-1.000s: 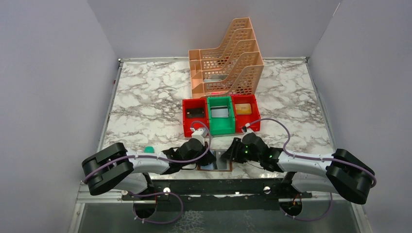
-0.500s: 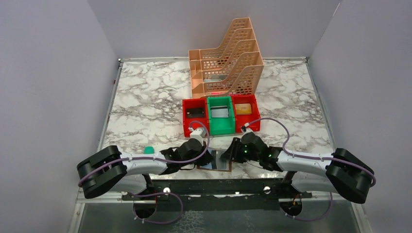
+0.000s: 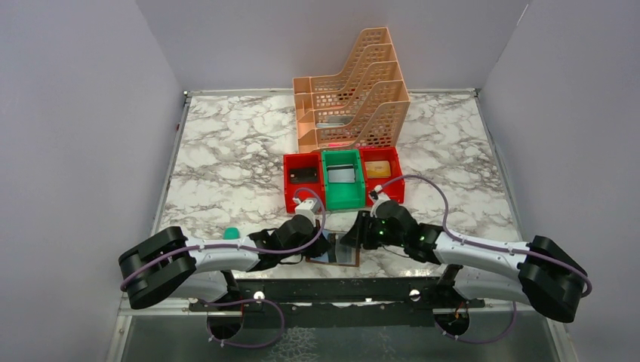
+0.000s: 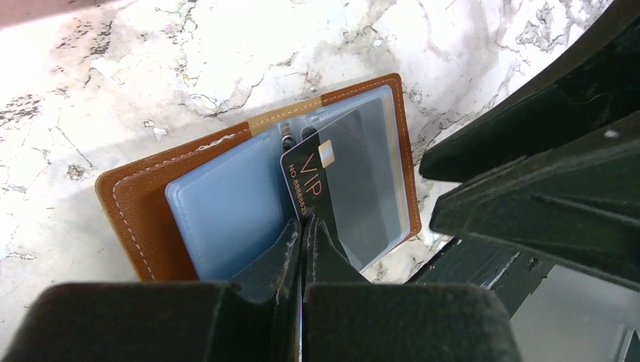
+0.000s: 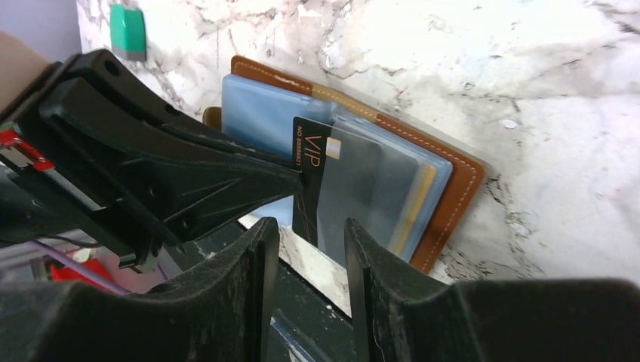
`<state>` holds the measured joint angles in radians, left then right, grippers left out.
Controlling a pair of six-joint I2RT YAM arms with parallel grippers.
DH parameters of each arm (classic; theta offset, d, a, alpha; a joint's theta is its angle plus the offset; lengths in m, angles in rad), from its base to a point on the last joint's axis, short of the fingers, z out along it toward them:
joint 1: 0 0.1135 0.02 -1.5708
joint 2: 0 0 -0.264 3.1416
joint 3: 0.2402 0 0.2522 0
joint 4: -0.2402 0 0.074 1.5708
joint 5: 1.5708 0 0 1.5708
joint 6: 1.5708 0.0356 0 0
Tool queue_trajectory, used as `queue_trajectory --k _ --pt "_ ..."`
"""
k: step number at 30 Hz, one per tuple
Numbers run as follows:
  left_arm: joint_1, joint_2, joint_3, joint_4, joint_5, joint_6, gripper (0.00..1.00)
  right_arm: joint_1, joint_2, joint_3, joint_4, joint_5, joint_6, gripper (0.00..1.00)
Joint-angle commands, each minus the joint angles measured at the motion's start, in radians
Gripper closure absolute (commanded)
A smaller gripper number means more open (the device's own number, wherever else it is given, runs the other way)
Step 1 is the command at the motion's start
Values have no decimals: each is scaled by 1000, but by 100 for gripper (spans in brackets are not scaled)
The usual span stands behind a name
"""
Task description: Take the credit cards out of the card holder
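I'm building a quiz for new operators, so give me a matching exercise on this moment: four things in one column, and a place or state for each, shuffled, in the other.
Things:
1. card holder
2. black card
3. right gripper
4. green bin

Places or states:
A. fingers apart
B. lying open on the table
C. between two red bins
D. pinched by the left gripper

Pairs: 1-B; 2-D; 3-A; 4-C
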<state>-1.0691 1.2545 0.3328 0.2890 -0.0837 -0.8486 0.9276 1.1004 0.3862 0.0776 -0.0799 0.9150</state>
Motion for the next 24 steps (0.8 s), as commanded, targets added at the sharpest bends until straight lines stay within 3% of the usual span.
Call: queue_trajectory --k 1,8,14,18,24 --pt "-5 -6 18 -27 -16 25 100 2 82 10 93 -112 -30 57" --pt "-5 -6 5 3 2 17 96 1 227 1 24 -13 61 58" --pt "-5 13 -15 46 34 -18 78 2 254 -72 102 -45 117 59" --pt "-5 13 -64 103 33 -73 72 2 253 -105 119 -32 139 59" --pt "-4 -2 -128 217 47 -143 70 2 292 -113 153 -59 151 59"
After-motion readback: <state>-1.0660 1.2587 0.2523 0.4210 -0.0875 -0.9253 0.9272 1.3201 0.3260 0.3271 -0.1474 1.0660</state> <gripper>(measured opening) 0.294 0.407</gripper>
